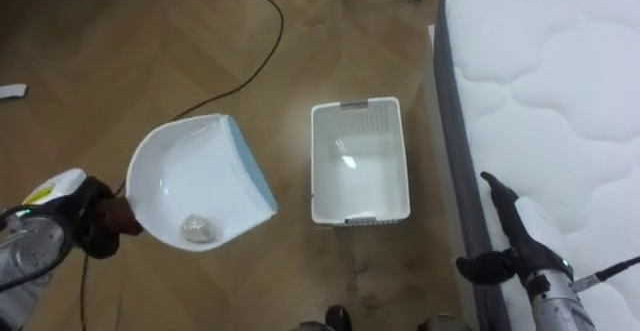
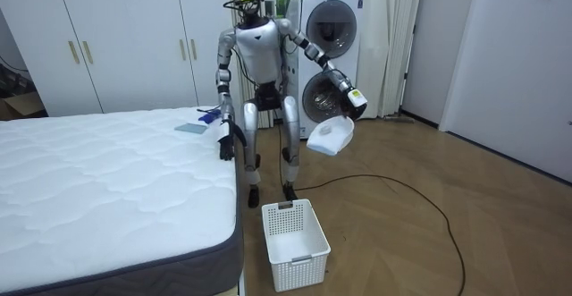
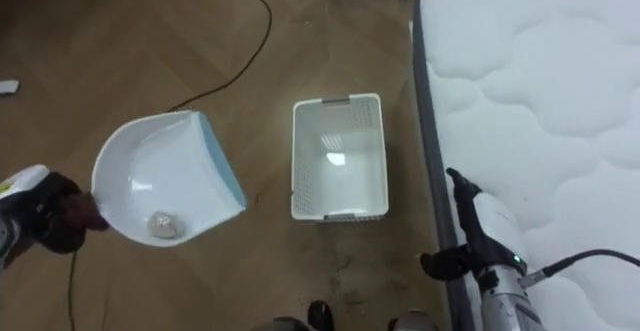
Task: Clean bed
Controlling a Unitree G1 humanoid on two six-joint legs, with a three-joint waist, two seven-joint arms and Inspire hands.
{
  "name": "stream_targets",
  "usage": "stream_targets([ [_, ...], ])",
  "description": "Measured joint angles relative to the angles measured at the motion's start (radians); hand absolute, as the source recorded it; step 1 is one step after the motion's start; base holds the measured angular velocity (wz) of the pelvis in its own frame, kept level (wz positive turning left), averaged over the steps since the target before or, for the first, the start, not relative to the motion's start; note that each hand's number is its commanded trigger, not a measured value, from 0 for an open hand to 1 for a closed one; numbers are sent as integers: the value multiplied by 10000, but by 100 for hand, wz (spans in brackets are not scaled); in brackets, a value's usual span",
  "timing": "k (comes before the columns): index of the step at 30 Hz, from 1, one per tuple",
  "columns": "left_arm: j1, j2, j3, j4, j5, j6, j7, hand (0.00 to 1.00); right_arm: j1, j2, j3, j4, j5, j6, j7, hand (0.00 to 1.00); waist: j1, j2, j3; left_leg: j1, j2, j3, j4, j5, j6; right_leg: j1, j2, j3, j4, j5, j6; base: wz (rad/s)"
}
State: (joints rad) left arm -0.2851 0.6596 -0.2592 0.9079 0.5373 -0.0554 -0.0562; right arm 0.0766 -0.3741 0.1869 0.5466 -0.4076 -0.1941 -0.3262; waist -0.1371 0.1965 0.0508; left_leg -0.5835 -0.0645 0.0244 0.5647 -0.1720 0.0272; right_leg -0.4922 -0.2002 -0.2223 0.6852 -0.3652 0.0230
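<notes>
1. Left eye view.
   - Noted left hand (image 1: 95,216) curled round the handle end of a white dustpan (image 1: 190,186), blue lip turned toward the robot's right.
   - Found one small crumpled wad (image 1: 197,229) in the pan's deep end, close to the handle.
   - Logged an empty white plastic basket (image 1: 358,102) on the wood floor, on the lip side, between dustpan and mattress (image 1: 560,91). Long axis pointing away from the robot, parallel with the mattress edge.
   - Noted right hand (image 1: 520,226) against the mattress side, fingers straight, carrying nothing.

2. Room view.
   - Placed the robot standing at the mattress corner, with the basket (image 2: 295,233) on the floor just ahead of its feet.
   - Saw the dustpan (image 2: 331,137) raised well clear of the floor, above the basket and off to the room view's right of it.
   - Saw the right hand (image 2: 226,144) hanging by the mattress edge, empty.
   - Noted a flat blue item (image 2: 190,128) on the mattress top behind that hand; cannot tell what.

3. Right eye view.
   - Confirmed the same layout: wad (image 3: 165,226) at the handle end, lip facing the basket (image 3: 338,156), gap of bare floor between them.
   - Judged the coming move to turn on this: target rightward of and below the loaded pan.
   - Expect a carry to the right over the opening, then a tip along the handle-to-lip axis.
   - Judged this to be left-hand work, with the right hand idle on the bed side.
</notes>
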Motion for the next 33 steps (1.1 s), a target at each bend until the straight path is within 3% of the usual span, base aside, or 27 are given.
stream_targets([
  [6, -152, 227, -436, 186, 257, 218, -40, 100, 37, -206, 247, -474, 109, 61, -113, 0, -256, 197, 0, -136, -115, 287, 0, -25, 41, -370, -162, 295, 352, -111, 106, -4],
  [10, -629, 280, -855, 468, 257, 459, -199, 100, 32, -254, 267, -589, 114, 185, -251, 0, -271, 413, -3, -193, -174, 369, 67, -43, 72, -527, -251, 403, 613, -222, 104, 0],
  [14, -1192, 614, -1359, 1023, 181, 511, -441, 100, 53, -375, 379, -819, 415, 223, -266, 0, -322, 646, 1, -111, -187, 436, 81, -41, 75, -527, -267, 457, 685, -272, 69, -2],
  [18, -1256, 761, -1357, 1189, -86, 634, -443, 100, 47, -488, 456, -824, 463, 220, -223, 0, -378, 768, -12, 90, -193, 581, 6, -41, 74, -469, -285, 592, 759, -310, 58, -8],
  [25, -1722, 761, -1357, 2229, -1862, 997, -401, 100, 36, -597, 686, -964, 461, 364, -432, 0, -363, 910, 19, 153, -115, 729, 57, -41, 73, -485, -123, 834, 845, -357, 2, -4],
  [33, -2975, 761, -1355, 2449, -4041, 1172, 64, 100, 234, -572, 701, -1102, 470, 633, -776, 0, -163, 924, 31, 142, -84, 769, 180, -41, 73, -401, -131, 734, 901, -384, -34, 3],
])
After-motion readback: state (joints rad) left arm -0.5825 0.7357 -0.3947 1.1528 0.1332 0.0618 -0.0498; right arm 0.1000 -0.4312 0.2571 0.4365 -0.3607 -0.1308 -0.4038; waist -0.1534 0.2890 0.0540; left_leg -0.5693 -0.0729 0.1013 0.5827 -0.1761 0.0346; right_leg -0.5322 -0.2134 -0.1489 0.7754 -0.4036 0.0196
